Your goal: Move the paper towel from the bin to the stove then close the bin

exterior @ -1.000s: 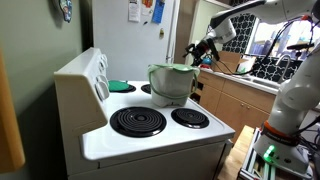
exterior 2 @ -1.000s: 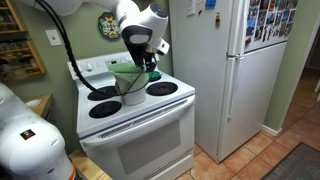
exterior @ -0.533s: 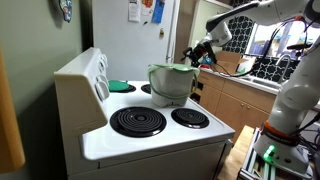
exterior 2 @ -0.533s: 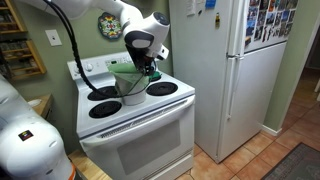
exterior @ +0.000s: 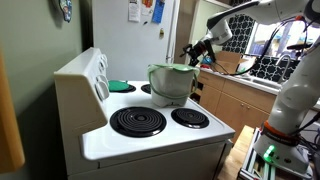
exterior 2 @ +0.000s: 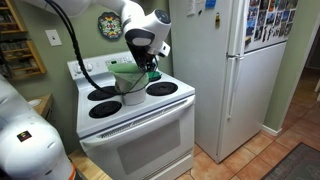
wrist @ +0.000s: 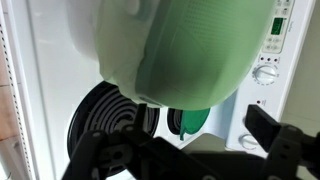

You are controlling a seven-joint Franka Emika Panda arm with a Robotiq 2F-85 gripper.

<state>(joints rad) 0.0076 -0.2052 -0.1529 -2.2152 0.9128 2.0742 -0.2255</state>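
The bin [exterior: 170, 86] stands on the white stove [exterior: 150, 140] between the burners, and it also shows in the other exterior view [exterior 2: 130, 84]. Its green domed lid [wrist: 190, 50] fills the top of the wrist view; I cannot tell whether it is fully shut. My gripper [exterior: 195, 52] hovers just beside and above the bin's rim, also visible in an exterior view [exterior 2: 150, 68]. In the wrist view the gripper [wrist: 190, 160] has its dark fingers spread wide with nothing between them. No paper towel is visible.
A flat teal disc [exterior: 118, 86] lies at the stove's back near the control panel [exterior: 85, 75]. Black coil burners [exterior: 137, 121] lie in front of the bin. A white fridge [exterior 2: 230, 70] stands beside the stove, and wooden cabinets [exterior: 235, 100] stand behind.
My gripper has stayed in about the same place by the bin's rim. The bin and the rest have not moved.
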